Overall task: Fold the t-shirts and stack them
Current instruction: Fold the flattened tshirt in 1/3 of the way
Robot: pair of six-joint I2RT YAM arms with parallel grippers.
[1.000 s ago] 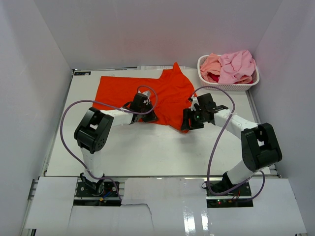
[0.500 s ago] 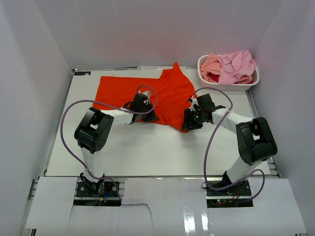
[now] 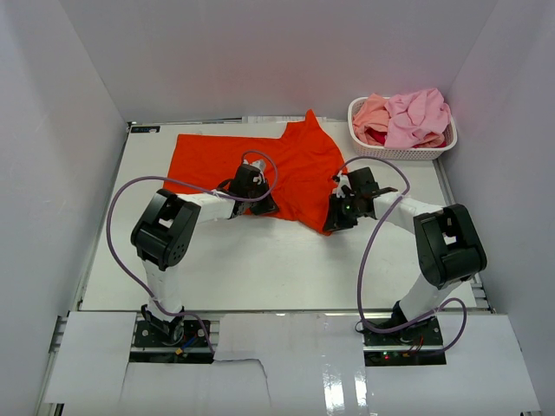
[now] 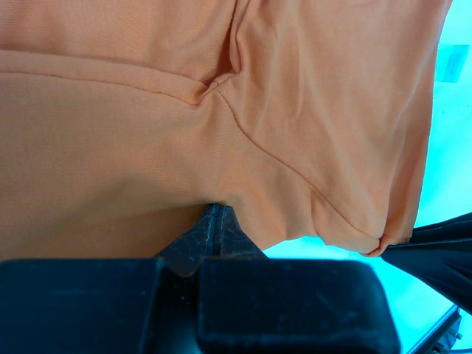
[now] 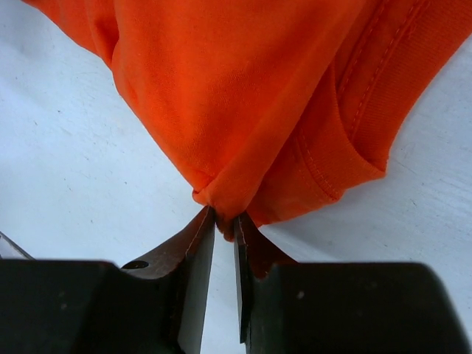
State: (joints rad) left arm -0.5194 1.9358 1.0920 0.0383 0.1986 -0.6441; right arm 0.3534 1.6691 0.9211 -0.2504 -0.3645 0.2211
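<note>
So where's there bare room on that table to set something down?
The table is bare on its near half, in front of the shirt. The far half is crowded: shirt spread wide, basket in the right corner.

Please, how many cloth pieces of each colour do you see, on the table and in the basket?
Orange-red t-shirt, on the table: 1
Light pink, in the basket: 1
Salmon-peach, in basket: 1
Dark red, mostly hidden: 1
Total: 4

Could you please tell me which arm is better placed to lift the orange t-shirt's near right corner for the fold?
Right. The right gripper pinches that corner of the orange t-shirt between its nearly shut jaws; the left gripper is clamped on the near hem further left.
</note>
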